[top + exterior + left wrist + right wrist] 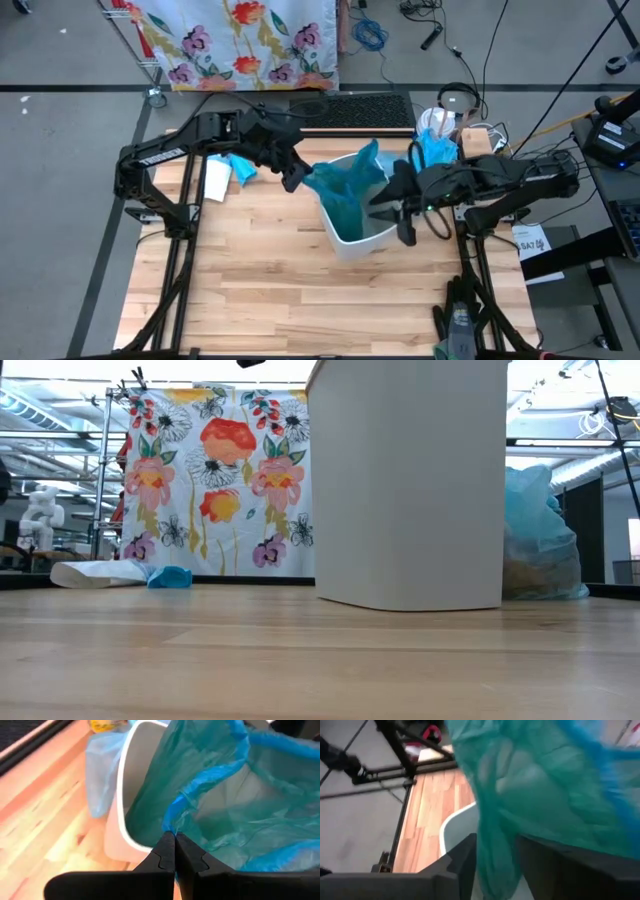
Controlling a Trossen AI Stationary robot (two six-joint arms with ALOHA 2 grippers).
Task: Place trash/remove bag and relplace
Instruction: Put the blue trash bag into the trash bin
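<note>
**Two grippers at the bin, one on each side**

A small white bin stands near the middle of the wooden table. A teal-green bag sits inside it, and the top of this bag sticks up and spills over the rim.

The left gripper is at the left side of the bin. Its two fingers are pressed tight together, and they pinch the blue edge of the teal-green bag right at the rim.

The right gripper is at the right side of the bin. The teal-green bag hangs just beyond its fingertips, which stand a little apart.

A pale blue bag, full and tied up, sits on the table just behind the bin. Brown stuff shows through it. A folded blue bag and a white sheet lie on the table to the left, near the left arm.
</note>
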